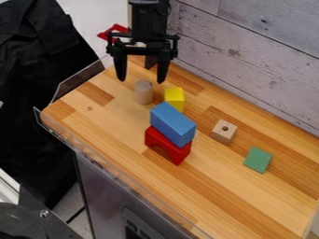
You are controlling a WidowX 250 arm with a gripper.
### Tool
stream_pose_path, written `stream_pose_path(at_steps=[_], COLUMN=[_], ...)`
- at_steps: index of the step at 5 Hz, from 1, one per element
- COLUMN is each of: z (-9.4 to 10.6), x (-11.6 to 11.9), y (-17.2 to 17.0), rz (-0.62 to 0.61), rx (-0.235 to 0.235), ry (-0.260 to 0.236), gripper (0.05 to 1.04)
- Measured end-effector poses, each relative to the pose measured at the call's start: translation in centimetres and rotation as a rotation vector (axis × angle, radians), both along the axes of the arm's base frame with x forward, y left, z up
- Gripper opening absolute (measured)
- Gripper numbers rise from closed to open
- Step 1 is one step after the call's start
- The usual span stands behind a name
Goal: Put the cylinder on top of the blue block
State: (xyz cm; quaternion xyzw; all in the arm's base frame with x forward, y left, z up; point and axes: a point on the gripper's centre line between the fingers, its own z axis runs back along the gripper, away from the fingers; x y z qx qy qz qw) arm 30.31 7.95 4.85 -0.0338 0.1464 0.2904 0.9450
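Along the near left side of the wooden counter (205, 196) runs a clear plastic edging (103, 163). Nearest of the pieces is a flat green block (258, 159), over to the right. Left of it and a little farther back, a red arch (167, 145) stands on the counter with its opening downward, and the blue block (172, 123) lies lengthwise on top of it. A pale wooden block (224, 131) with a round hole in its upper face sits to the right of that pair, apart from them. Just behind the blue block is a yellow block (174, 98); whether they touch, I cannot tell. The cylinder (144, 93), plain wood, stands upright on the counter beside the yellow block, on its left. Over the cylinder hangs the pincer (142, 81), open, its fingers spread wide and pointing down, gripping nothing. Farther back, partly hidden behind the pincer, is a red object (112, 31), and a wall (249, 60) of pale grey planks rises along the counter's far side.
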Motion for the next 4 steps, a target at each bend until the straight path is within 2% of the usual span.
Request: stream_pose_path(at_steps=[1,2,3,4], z=[-1.0,-2.3,-2.7,-3.5], x=[0.0,0.3,0.7,0.9], y=[0.1,0.2,0.2,0.6], rz=[-0.011,-0.033,-0.048,-0.046], rx=[0.004,-0.005,-0.012,-0.005], ry=[0.040,0.048,0.016,0.011], gripper=[1.001,1.001,1.001,1.001])
